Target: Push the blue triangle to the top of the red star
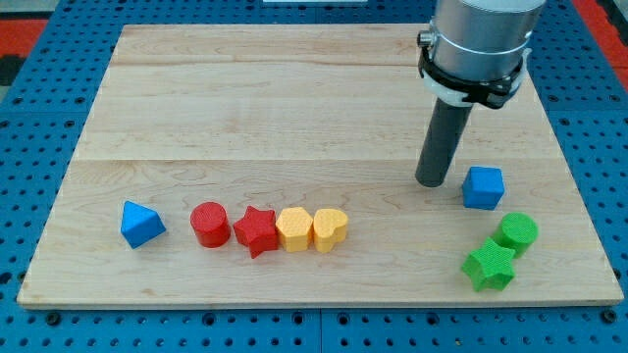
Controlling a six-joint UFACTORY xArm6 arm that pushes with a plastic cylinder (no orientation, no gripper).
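The blue triangle [141,225] lies near the board's left side, low in the view. The red star [256,230] sits to its right in a row, between a red cylinder [209,225] and a yellow hexagon [293,229]. My tip [430,182] rests on the board far to the right of both, just left of a blue cube [483,187]. The tip touches no block.
A yellow heart [330,229] ends the row on the right. A green cylinder [516,234] and a green star [489,266] sit at the lower right. The wooden board [294,98] lies on a blue perforated table.
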